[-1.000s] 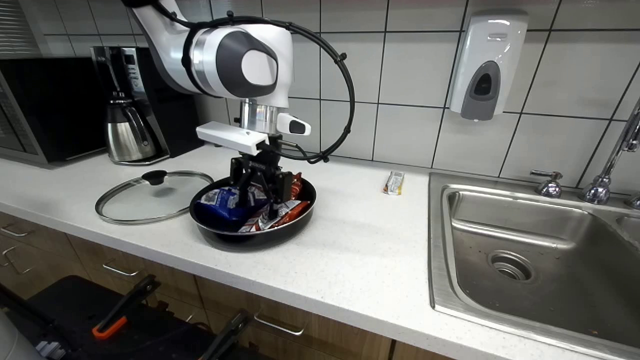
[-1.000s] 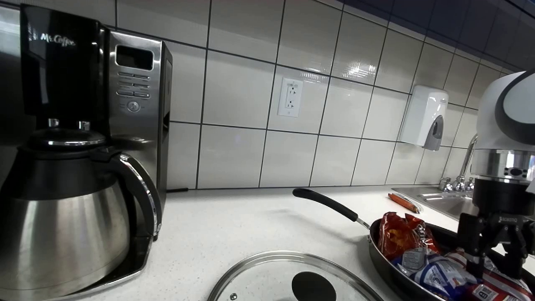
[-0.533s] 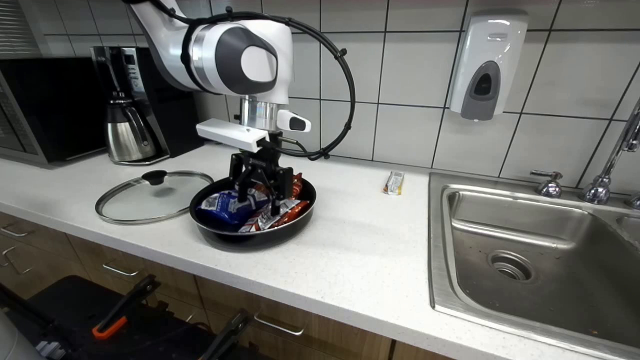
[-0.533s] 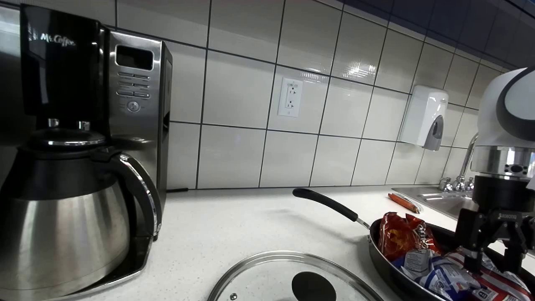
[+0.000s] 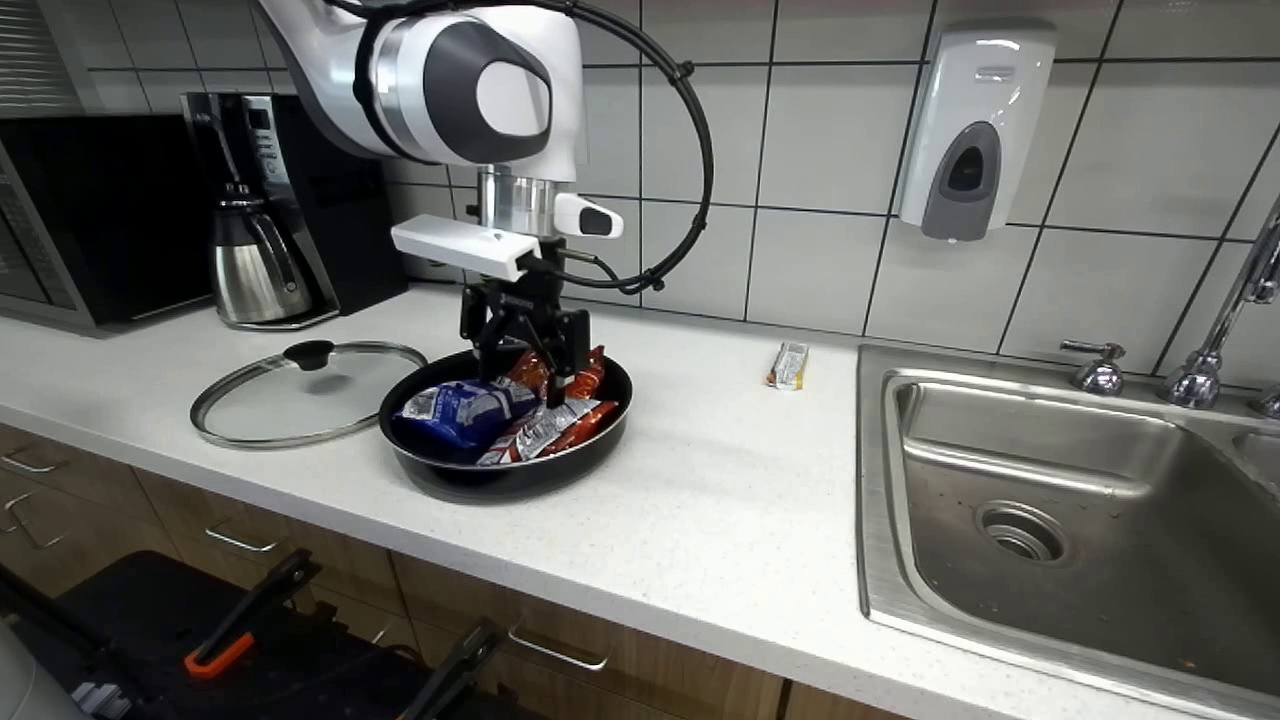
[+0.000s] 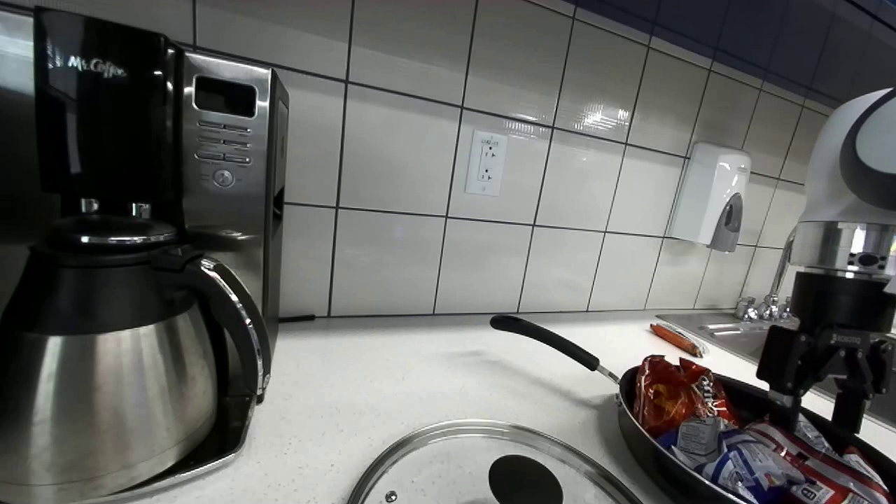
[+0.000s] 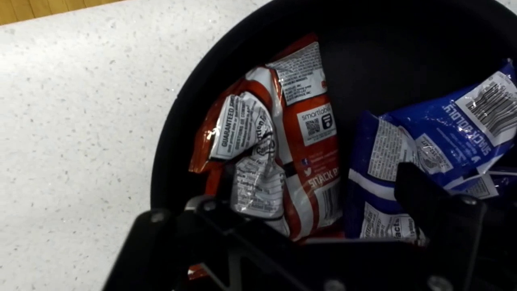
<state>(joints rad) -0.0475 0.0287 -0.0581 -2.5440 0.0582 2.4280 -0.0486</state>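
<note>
My gripper is open and empty, pointing down just above the bags in a black frying pan. It also shows in an exterior view at the right edge and in the wrist view, fingers wide apart. A blue snack bag lies at the pan's near left. Red-orange bags with silver labels lie at the right, and an orange bag stands behind. In the wrist view, a red-and-white bag and blue bags lie between and beyond the fingers.
A glass lid with black knob lies beside the pan. The pan's handle points toward the tiled wall. A small wrapped bar lies near the steel sink. A coffee maker and microwave stand at the back.
My gripper has risen from among the bags to just above them, staying open. The bags remain in the pan, with small shifts in the blue bag. The lid and wrapped bar have not moved.
</note>
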